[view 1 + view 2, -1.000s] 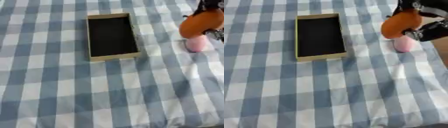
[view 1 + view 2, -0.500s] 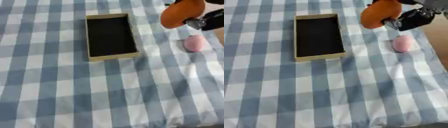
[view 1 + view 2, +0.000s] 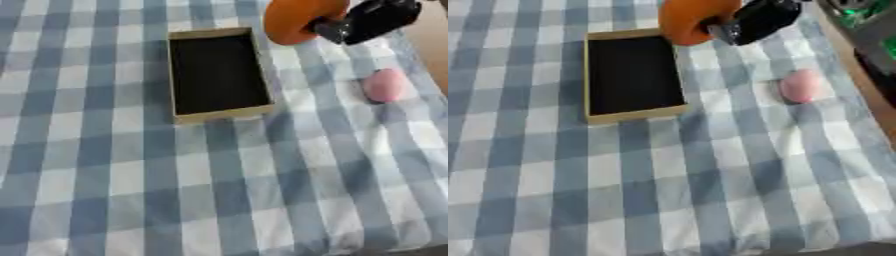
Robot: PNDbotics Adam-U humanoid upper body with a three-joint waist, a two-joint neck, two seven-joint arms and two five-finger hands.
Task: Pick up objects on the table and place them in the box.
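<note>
we're mid-carry: right robot hand [image 3: 372, 20] curled round orange object [image 3: 297, 19], hovering at box [image 3: 219, 75] far corner. next: shift left over opening, release. pink object [image 3: 383, 85] waits on desk [image 3: 131, 190].

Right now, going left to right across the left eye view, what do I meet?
Box → orange object held up in the right hand → pink object lying on the checked cloth.

Orange round object [image 3: 302, 20] held aloft beside box's far right corner. Open tan box [image 3: 216, 75], black inside, empty, mid-table. Pink rounded object [image 3: 383, 85] near table's right edge.
</note>
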